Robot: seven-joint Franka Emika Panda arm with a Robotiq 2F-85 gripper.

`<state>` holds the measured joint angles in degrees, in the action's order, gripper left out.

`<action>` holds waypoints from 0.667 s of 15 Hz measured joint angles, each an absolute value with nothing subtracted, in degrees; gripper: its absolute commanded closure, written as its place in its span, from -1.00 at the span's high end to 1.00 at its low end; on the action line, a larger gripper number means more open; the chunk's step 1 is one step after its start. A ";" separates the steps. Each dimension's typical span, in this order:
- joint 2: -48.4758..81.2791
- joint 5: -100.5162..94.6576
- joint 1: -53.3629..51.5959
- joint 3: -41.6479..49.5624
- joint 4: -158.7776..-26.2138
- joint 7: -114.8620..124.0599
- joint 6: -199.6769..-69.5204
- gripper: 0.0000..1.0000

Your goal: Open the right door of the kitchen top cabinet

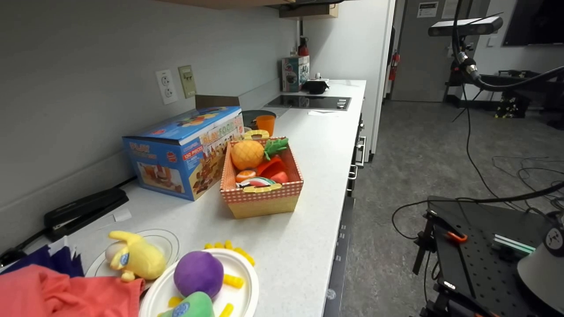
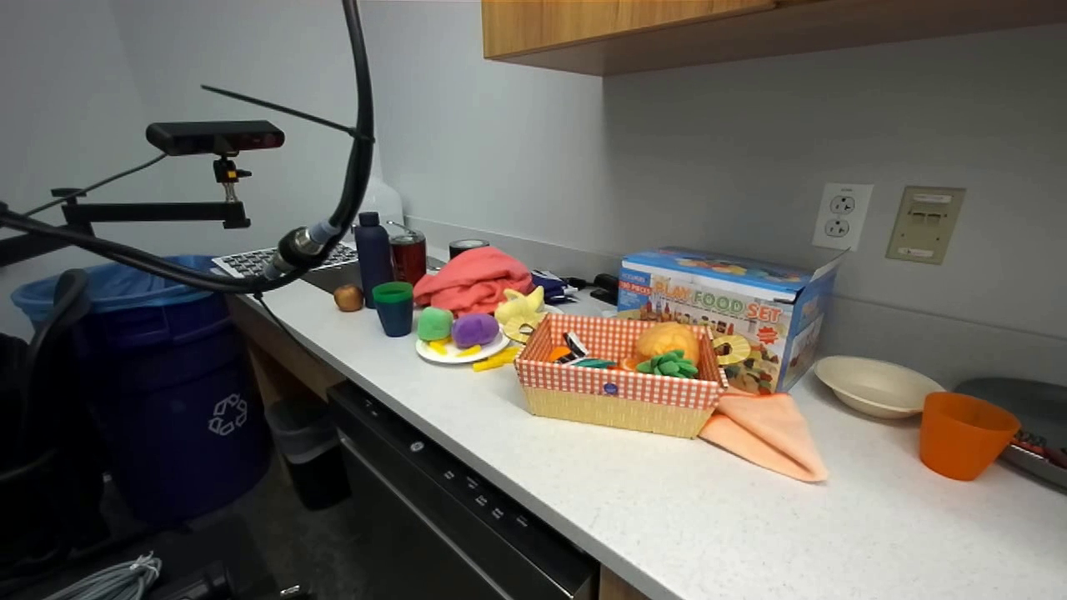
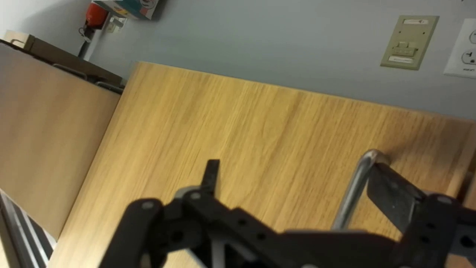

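Jaws spread at the handle (image 3: 353,193) of a wood door (image 3: 238,141), top cabinet (image 2: 708,37)

Wrist view: jaws released, standing well apart. One finger (image 3: 394,197) just beside the metal handle bar, contact can't be told; other finger (image 3: 212,173) over plain wood, bar between the two. Dark strip (image 3: 465,184) along the door's side at right of view. Second wood panel (image 3: 48,130) beside the door at left. Tan wall plate (image 3: 410,42) and white outlet (image 3: 463,57) on the wall (image 3: 275,48) past the door's edge.

Both exterior views: cabinet at top, on the wall over the white bench (image 2: 792,533), only lower part showing. On the bench: checked basket (image 2: 621,408) holding a toy pineapple (image 2: 667,337), blue box (image 2: 700,304) just beside it. White plate (image 1: 251,284) near the basket carries purple toy (image 1: 199,274) and green toy (image 1: 194,306), coral cloth (image 2: 475,279) close by. Orange cup (image 2: 965,437) near beige bowl (image 2: 875,387), peach cloth (image 2: 775,437) at basket corner
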<state>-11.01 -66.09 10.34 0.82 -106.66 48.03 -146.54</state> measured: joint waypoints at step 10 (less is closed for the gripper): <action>-21.25 -74.40 10.46 2.05 -117.01 49.34 -144.33 1.00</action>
<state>-21.25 -74.40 10.46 2.05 -117.01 49.34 -144.33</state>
